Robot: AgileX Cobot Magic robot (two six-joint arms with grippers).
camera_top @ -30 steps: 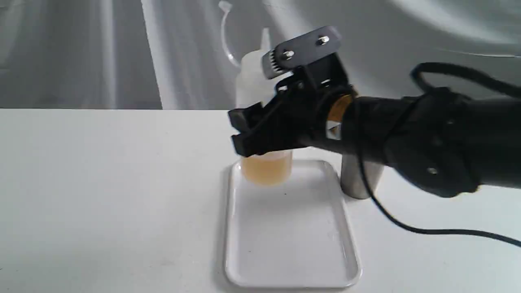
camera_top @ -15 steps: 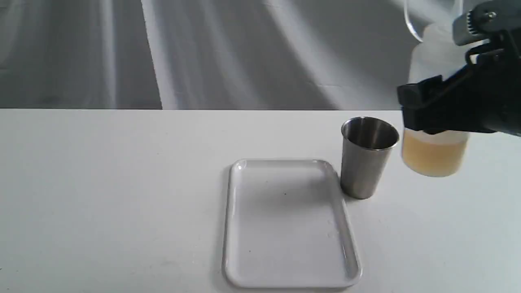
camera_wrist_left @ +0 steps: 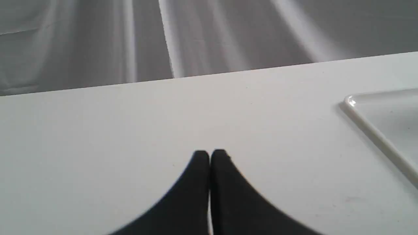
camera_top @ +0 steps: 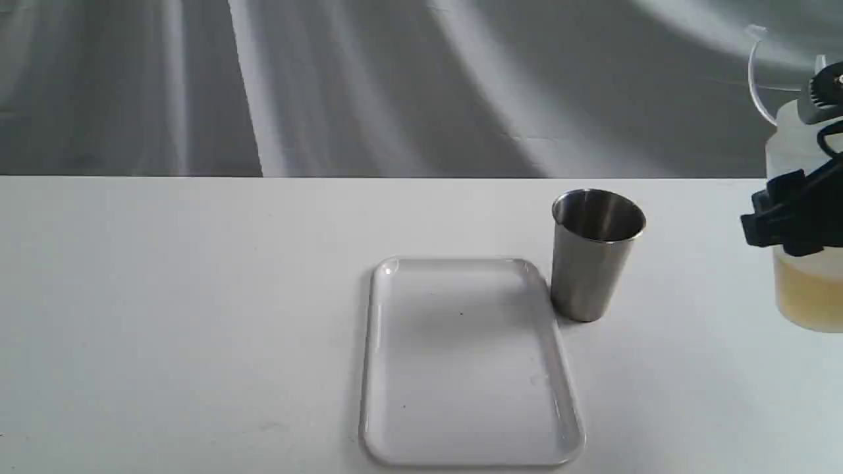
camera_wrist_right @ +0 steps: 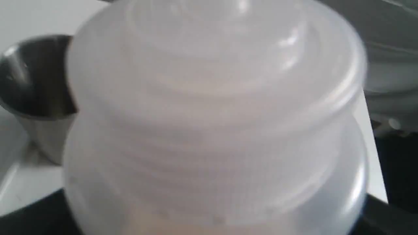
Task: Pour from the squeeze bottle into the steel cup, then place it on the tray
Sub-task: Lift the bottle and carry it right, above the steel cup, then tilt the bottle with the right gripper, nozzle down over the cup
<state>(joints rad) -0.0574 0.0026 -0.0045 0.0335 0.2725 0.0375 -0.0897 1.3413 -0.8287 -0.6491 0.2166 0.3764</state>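
Observation:
The squeeze bottle (camera_top: pixel 807 289) stands upright at the far right edge of the exterior view, amber liquid in its lower part and its cap strap curling above. My right gripper (camera_top: pixel 780 227) is shut on its middle. Whether its base touches the table I cannot tell. In the right wrist view the bottle's shoulder (camera_wrist_right: pixel 215 124) fills the picture. The steel cup (camera_top: pixel 593 263) stands upright to the bottle's left, close against the tray's far right corner, and shows behind the bottle (camera_wrist_right: pixel 29 85). The white tray (camera_top: pixel 461 368) lies bare. My left gripper (camera_wrist_left: pixel 210 155) is shut and holds nothing.
A grey draped cloth hangs behind the white table's far edge. In the left wrist view one corner of the tray's rim (camera_wrist_left: pixel 375 133) shows beside the left gripper, which hovers over bare tabletop.
The right gripper carried the bottle from over the tray's far end to the right, past the cup, to the right edge of the view. Cup and tray stayed put.

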